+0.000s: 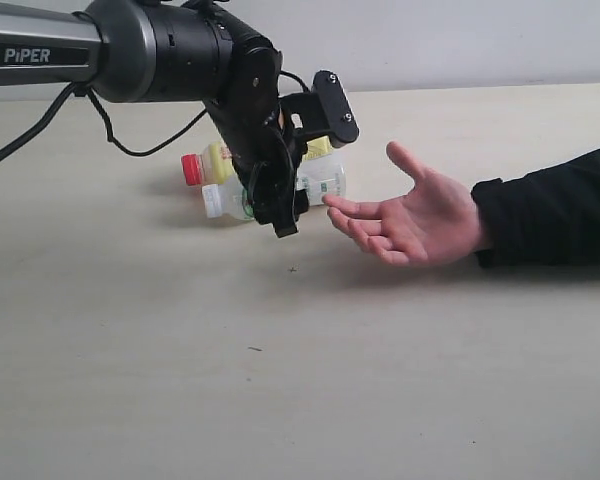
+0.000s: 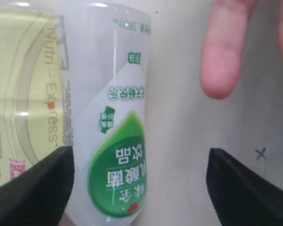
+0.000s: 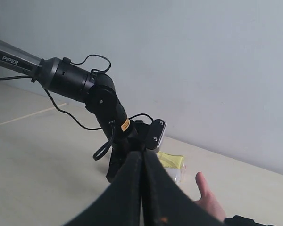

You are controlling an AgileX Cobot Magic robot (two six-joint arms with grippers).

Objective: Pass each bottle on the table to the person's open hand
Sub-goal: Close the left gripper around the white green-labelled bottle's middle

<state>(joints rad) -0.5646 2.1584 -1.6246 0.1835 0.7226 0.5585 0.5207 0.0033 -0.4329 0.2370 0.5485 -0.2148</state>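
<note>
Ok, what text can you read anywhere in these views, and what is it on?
"PiPER": on the left arm.
"Nutri-Express": on the yellow bottle.
"380mL": on the white bottle.
Chinese characters on its green label: upside down, not confidently readable.
Marks on the camera bracket: too small to read.

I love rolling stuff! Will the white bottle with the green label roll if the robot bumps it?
Probably: the white bottle lies on its round side, though the pale yellow bottle beside it may block it. Its shiny plastic might slip in the left gripper.
</note>
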